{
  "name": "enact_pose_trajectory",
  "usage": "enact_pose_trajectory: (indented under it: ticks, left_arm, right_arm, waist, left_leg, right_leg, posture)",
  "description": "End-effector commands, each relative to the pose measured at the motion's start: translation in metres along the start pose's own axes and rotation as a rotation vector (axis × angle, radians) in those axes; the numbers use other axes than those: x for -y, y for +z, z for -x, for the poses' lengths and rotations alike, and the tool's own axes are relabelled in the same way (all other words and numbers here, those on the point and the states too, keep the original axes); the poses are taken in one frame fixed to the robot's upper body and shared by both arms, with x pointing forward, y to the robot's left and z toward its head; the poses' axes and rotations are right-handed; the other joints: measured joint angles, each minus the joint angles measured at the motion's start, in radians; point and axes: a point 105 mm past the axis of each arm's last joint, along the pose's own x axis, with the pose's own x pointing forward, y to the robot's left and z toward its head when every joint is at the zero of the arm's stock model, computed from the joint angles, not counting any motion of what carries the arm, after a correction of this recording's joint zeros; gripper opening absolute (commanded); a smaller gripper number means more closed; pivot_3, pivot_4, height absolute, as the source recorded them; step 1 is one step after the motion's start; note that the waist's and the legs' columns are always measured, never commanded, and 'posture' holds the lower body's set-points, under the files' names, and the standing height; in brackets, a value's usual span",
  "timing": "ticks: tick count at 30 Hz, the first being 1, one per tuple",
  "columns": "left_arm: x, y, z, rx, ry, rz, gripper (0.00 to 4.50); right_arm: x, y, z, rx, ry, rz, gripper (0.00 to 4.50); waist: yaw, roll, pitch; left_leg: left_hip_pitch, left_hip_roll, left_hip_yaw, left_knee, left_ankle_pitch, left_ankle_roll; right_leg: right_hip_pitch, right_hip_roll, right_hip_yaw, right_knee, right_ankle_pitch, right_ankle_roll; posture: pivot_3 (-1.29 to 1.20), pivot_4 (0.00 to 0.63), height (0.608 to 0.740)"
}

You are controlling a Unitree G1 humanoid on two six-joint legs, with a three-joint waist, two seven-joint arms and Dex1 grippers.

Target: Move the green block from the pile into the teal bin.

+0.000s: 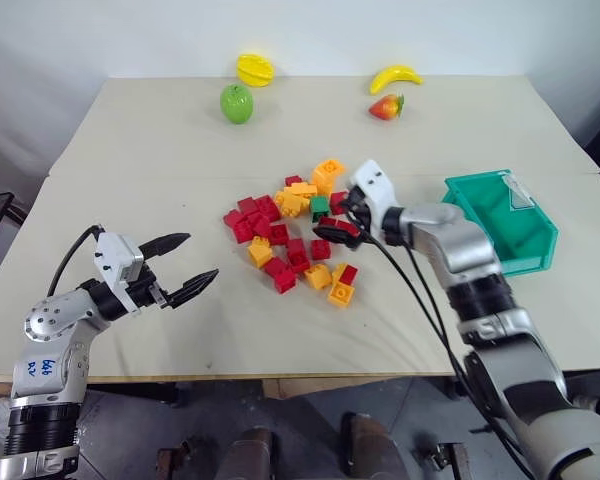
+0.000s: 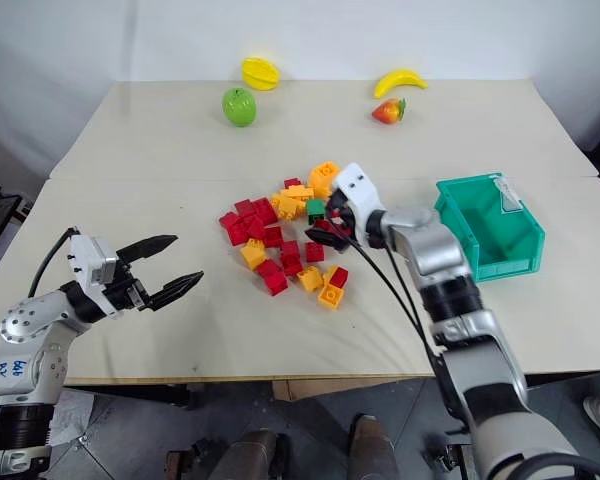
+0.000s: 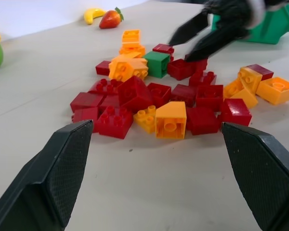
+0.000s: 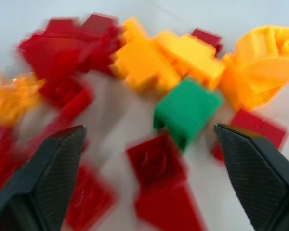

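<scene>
The right gripper (image 1: 338,222) is reaching into the pile (image 1: 292,232), jaws spread wide and empty, lining up on the green block (image 1: 320,205) lying among the bricks. The bin (image 1: 502,222) is waiting beside it — the left gripper (image 1: 180,266) is idling, jaws apart.

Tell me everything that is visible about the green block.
The green block is a small, glossy, plastic-looking toy brick, the only green one in the pile. It rests on the table toward the pile's far side, pressed against orange bricks and beside red ones. The open right gripper hovers near it without holding it.
</scene>
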Motion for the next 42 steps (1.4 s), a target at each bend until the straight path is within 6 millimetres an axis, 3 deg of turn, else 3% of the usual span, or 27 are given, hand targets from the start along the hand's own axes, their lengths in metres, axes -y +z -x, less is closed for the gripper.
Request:
enact_pose_trajectory:
  ticks: [1, 8, 17, 22, 29, 36, 41, 42]
  left_arm:
    - [0.001, 0.008, 0.002, 0.023, 0.008, -0.036, 4.5]
    - [0.003, 0.008, 0.003, 0.025, 0.013, -0.033, 4.5]
    - [0.005, 0.009, 0.003, 0.035, 0.021, -0.033, 4.5]
    - [0.007, 0.01, -0.001, 0.045, 0.009, -0.026, 4.5]
    - [0.002, 0.011, -0.002, 0.053, 0.015, -0.02, 4.5]
    - [0.004, 0.01, -0.005, 0.061, 0.012, -0.007, 4.5]
    - [0.003, 0.008, -0.006, 0.063, 0.013, -0.001, 4.5]
    - [0.003, 0.008, -0.006, 0.063, 0.014, 0.001, 4.5]
  right_arm:
    - [0.004, 0.005, -0.012, 0.008, -0.053, -0.047, 4.46]
    - [0.004, -0.007, -0.032, -0.053, -0.139, -0.107, 4.46]
    - [0.02, -0.002, -0.023, -0.028, -0.211, -0.067, 4.46]
    - [0.014, -0.014, -0.026, -0.065, -0.187, -0.086, 4.46]
    - [-0.004, 0.0, -0.026, -0.063, -0.136, 0.067, 4.46]
    - [-0.017, -0.015, -0.027, -0.117, -0.092, 0.016, 4.46]
    - [-0.021, -0.016, -0.027, -0.129, -0.081, 0.034, 2.95]
    - [-0.021, -0.015, -0.028, -0.129, -0.083, 0.034, 2.95]
  waist:
    - [-0.001, 0.0, 0.0]
    - [-0.011, 0.0, 0.0]
    - [-0.013, 0.0, 0.0]
    - [-0.017, 0.0, 0.0]
    - [-0.026, 0.0, 0.0]
    - [-0.028, 0.0, 0.0]
    - [-0.028, 0.0, 0.0]
    - [-0.028, 0.0, 0.0]
  left_leg:
    - [0.0, 0.0, -0.001, 0.0, 0.0, 0.0]
    - [0.001, 0.0, -0.001, 0.0, 0.0, 0.0]
    - [0.002, 0.0, -0.001, 0.0, 0.0, 0.0]
    - [0.002, 0.0, -0.001, 0.0, 0.0, 0.0]
    - [0.002, 0.0, -0.001, 0.0, 0.0, 0.0]
    - [0.002, 0.0, -0.001, -0.001, 0.0, -0.001]
    - [0.002, 0.0, -0.001, -0.001, -0.001, -0.001]
    - [0.002, 0.0, -0.001, 0.0, -0.001, -0.001]
  right_leg:
    - [0.0, 0.0, 0.0, 0.0, 0.0, 0.0]
    - [0.0, 0.0, -0.002, 0.002, 0.0, 0.0]
    - [0.0, 0.0, -0.002, 0.003, 0.0, 0.0]
    - [0.0, 0.0, -0.002, 0.003, 0.0, 0.0]
    - [0.0, 0.0, -0.002, 0.003, 0.0, 0.0]
    - [0.0, 0.0, -0.002, 0.004, 0.0, -0.001]
    - [0.0, 0.0, -0.002, 0.004, 0.0, -0.001]
    - [0.0, 0.0, -0.002, 0.004, 0.0, -0.001]
  posture:
    - [0.0, 0.15, 0.74]
    - [0.0, 0.15, 0.74]
    - [0.0, 0.15, 0.74]
    - [0.0, 0.15, 0.74]
    - [0.0, 0.15, 0.74]
    - [0.0, 0.15, 0.74]
    - [0.0, 0.15, 0.74]
    - [0.0, 0.15, 0.74]
